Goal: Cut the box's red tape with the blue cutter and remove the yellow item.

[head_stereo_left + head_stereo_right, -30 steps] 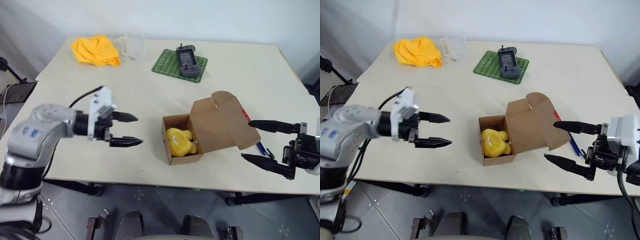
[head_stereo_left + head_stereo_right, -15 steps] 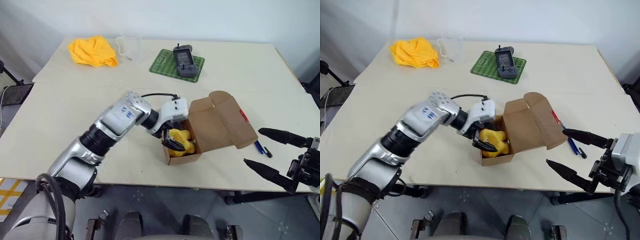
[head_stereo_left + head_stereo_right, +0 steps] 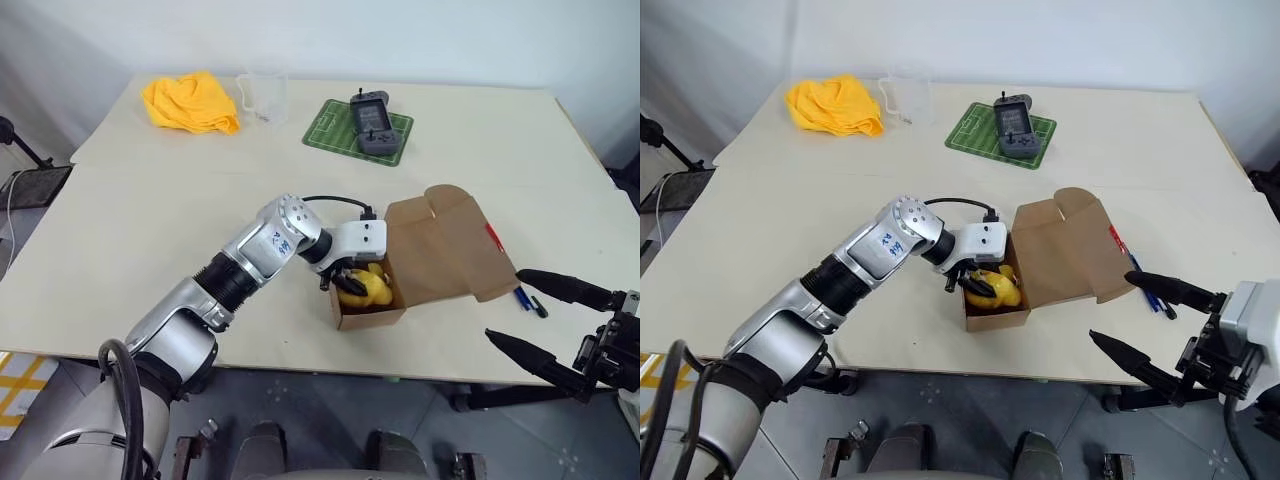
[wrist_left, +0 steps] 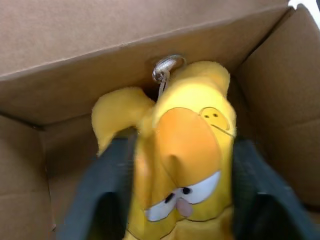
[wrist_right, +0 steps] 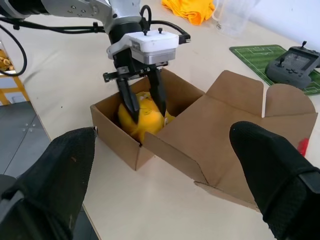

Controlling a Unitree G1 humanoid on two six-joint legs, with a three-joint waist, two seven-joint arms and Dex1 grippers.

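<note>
the box [image 3: 420, 255] lies open, the left end effector [image 3: 345, 285] pinching the yellow item [image 3: 362, 287] inside it, not yet lifted out.

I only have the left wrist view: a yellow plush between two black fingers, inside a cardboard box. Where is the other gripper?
Observer: The right gripper hangs open and holds nothing, at the table's near edge, to the right of the box.
Operator: Where is the cutter?
Observer: The blue cutter lies on the table just past the right edge of the box's opened lid.
Operator: And the tape?
Observer: The red tape shows along the right edge of the lid, which is folded back, leaving the yellow item uncovered.
</note>
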